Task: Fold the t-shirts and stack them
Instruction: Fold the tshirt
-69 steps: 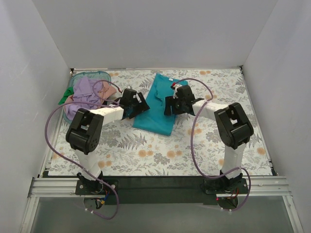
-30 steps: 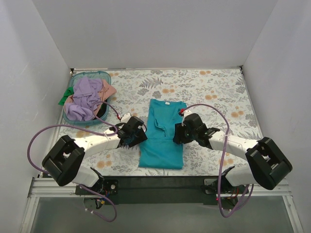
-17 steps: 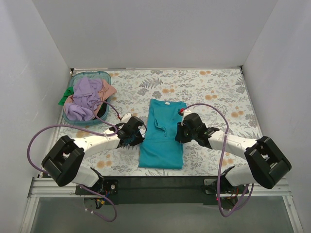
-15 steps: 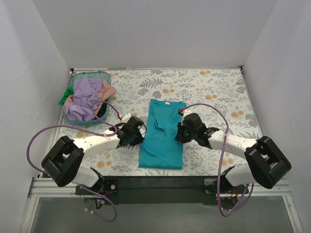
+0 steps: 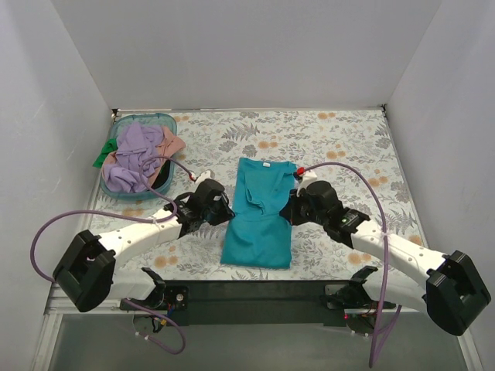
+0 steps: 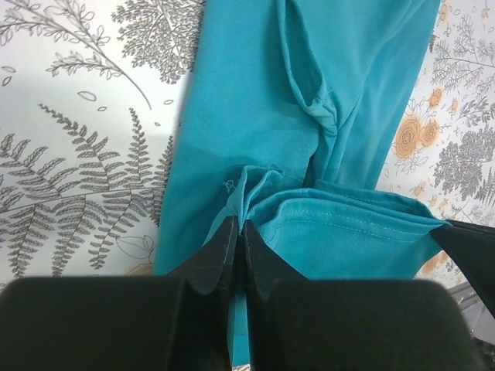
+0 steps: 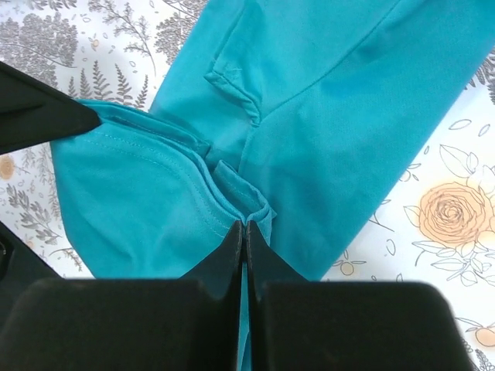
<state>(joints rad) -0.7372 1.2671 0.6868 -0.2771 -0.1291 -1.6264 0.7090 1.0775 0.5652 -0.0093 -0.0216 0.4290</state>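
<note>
A teal-blue t-shirt [image 5: 257,224] lies folded lengthwise in the middle of the table, collar at the far end. My left gripper [image 5: 225,210] is shut on its left edge about halfway along. The wrist view shows those jaws [image 6: 240,225] pinching a bunch of teal cloth [image 6: 340,77]. My right gripper [image 5: 287,210] is shut on the right edge opposite, and its jaws [image 7: 244,225] clamp a fold of the same shirt [image 7: 348,93]. The cloth between the two grippers is raised and drawn in. More t-shirts, lavender [image 5: 131,158], salmon-pink [image 5: 173,144] and green [image 5: 100,159], are heaped at the far left.
A teal plastic basket [image 5: 160,118] holds the heap of shirts at the far left corner. The floral tablecloth [image 5: 348,147] covers the table. White walls close in the left, right and far sides.
Both grippers have shut on the teal shirt's side edges. Both arms have risen and pulled the pinched edges up a little, narrowing the shirt at its middle.
</note>
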